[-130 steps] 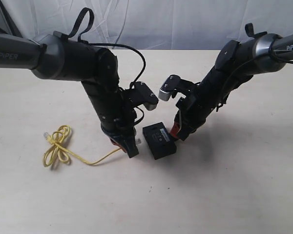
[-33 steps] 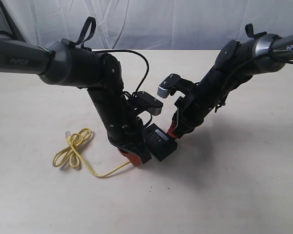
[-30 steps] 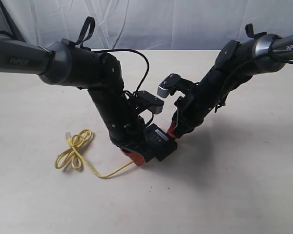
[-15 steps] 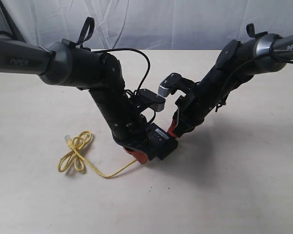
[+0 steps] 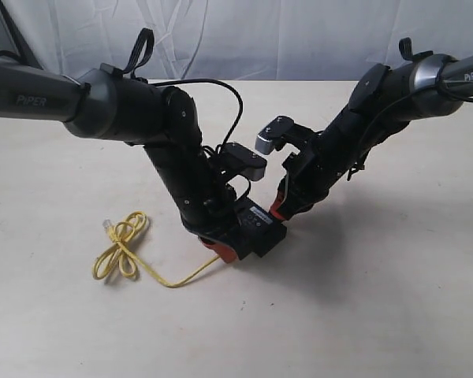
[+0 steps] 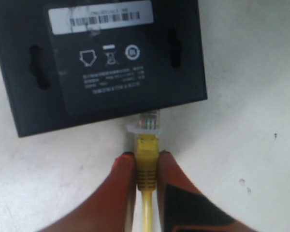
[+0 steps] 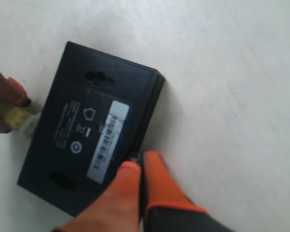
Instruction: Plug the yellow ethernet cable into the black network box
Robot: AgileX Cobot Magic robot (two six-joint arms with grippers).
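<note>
The left jaws are pinched narrow on the yellow ethernet cable (image 6: 146,162), orange fingers (image 6: 118,193) gripping the yellow boot right behind its clear plug (image 6: 149,123) — and we see that plug nosed up against the side of the black network box (image 6: 106,63), though whether it's seated we can't tell. The right jaws are closed on nothing, fingertips (image 7: 154,169) pressed to the box's opposite side. The box lies flat on the surface (image 5: 378,299), pale label (image 6: 100,16) up — the cable's loose loop (image 5: 118,244) lies out on the left arm's side.
</note>
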